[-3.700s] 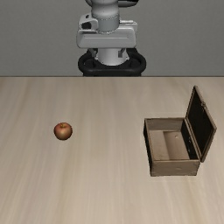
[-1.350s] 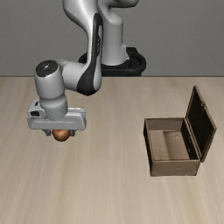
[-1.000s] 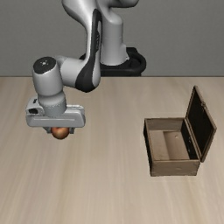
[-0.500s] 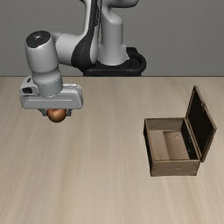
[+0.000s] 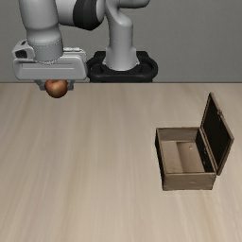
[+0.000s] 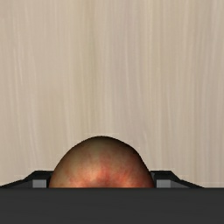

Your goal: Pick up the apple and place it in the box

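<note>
The wooden table (image 5: 113,189) lies well below the hand, with clear air between them. The Franka arm (image 5: 52,24) is raised, with the hand out toward the exterior view's left.

The coming move turns on where the open wooden box (image 5: 185,161) sits. It is well apart from the hand, toward the exterior view's right, lower down on the table and farther out from the robot's base. Its mouth faces up. Its lid (image 5: 218,130) stands upright along the side farthest from the hand, so the near rim is unobstructed on that side. The carry looks like a long sideways travel followed by a descent over the opening, stopping short of the lid.

The gripper (image 5: 57,85) points downward, its fingers closed to about the apple's width. In the wrist view a fingertip (image 6: 37,180) sits tight against each flank of the fruit.

The apple (image 6: 103,162) is clamped between those fingers directly under the palm, hanging clear of the table. Its rounded brown-red top bulges out past the fingertips. The grip seems secure, though the round fruit could slip under a fast swing.
</note>
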Motion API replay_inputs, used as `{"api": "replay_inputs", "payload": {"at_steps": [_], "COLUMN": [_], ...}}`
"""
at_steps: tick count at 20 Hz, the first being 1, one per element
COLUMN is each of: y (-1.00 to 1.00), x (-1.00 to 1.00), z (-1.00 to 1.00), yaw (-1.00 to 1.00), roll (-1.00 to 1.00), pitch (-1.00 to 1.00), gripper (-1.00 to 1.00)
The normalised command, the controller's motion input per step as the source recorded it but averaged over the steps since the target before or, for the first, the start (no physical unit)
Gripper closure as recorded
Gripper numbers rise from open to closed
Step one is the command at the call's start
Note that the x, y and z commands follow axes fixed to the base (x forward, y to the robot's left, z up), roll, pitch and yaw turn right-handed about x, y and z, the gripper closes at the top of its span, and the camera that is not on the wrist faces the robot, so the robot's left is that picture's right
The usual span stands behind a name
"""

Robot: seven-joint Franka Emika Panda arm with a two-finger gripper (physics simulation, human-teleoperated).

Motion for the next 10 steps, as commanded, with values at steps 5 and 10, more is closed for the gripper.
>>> {"api": "replay_inputs", "payload": {"at_steps": [5, 10], "y": [1.00, 1.00], "x": [0.00, 0.00], "z": [0.00, 0.00], "yaw": [0.00, 0.00], "roll": [0.00, 0.00], "pitch": [0.00, 0.00], "gripper": [1.00, 1.00]}}
